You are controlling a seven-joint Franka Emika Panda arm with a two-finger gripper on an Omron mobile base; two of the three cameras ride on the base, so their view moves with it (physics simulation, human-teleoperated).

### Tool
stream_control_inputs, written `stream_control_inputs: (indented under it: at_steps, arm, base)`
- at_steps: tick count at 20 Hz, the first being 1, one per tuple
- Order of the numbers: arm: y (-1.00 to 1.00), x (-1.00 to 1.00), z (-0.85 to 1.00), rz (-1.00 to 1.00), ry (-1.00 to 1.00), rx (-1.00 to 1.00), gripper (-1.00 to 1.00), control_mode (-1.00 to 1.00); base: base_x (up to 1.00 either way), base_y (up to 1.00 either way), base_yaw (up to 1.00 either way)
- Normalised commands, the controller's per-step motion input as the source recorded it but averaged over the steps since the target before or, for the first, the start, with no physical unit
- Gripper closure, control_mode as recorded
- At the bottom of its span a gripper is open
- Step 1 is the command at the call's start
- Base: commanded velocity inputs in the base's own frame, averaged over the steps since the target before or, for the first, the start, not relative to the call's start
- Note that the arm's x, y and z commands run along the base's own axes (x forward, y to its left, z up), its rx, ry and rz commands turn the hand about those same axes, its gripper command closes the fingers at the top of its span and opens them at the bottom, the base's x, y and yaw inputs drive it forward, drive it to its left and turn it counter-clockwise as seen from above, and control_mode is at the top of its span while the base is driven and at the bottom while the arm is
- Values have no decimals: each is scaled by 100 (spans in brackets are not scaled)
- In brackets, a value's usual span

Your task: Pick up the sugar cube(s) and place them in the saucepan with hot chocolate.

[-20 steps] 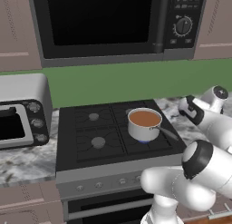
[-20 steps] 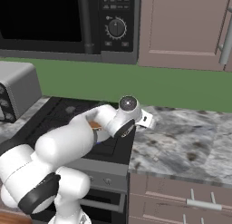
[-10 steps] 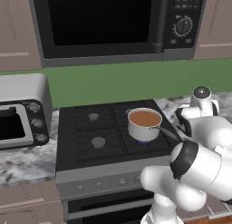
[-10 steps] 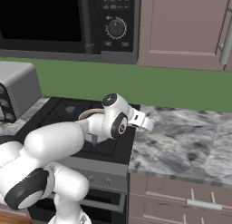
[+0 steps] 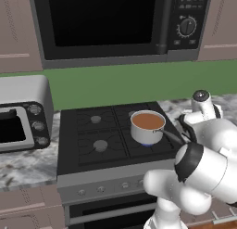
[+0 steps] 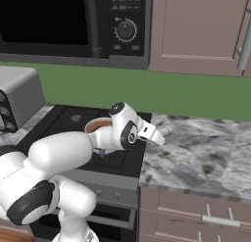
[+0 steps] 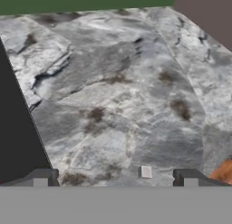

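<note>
A: Looking along the claw (image 7: 115, 178) first. Seeing both dark fingertips (image 7: 41, 177) spread wide apart at the bottom of the hand view, gripping nothing.

B: Agreeing. Hovering over the marbled grey desk (image 7: 118, 82), not touching it as far as can be told. Spotting anything between the tips?

A: Spotting the sugar cube (image 7: 145, 172), small and pale, lying on the desk between the two tips, nearer the right-hand one in that view. Not touching either.

B: Noting a dark edge running down the left side of the same view. Taking that for the stove (image 7: 16, 141). Also catching a bit of orange at the lower right, too cropped to name.

A: Moving outward to the left base view. Finding the saucepan (image 5: 147, 127) sitting on the right half of the stove, holding brown liquid, pointing its thin dark handle toward the robot arm on the right.

B: Placing the saucepan well apart from the sugar cube, then. Seeing a black microwave (image 5: 115, 24) hanging above the stove, and a silver toaster oven (image 5: 18, 117) standing on the desk to its left.

A: Ending with the green wall (image 5: 115, 84) behind it all.
</note>
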Motion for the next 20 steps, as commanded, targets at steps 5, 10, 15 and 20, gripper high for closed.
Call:
stream_control_inputs:
  at_steps: [5,10,15,20]
  arm:
    - [-29,-27,-5,-1,18,11,-100,-100]
    - [-25,-23,-1,-7,19,9,-100,-100]
    - [-17,0,-2,-3,19,5,-100,-100]
    - [-20,0,-25,0,9,14,-100,-100]
  base:
    - [0,0,0]
    - [0,0,0]
    - [0,0,0]
    - [0,0,0]
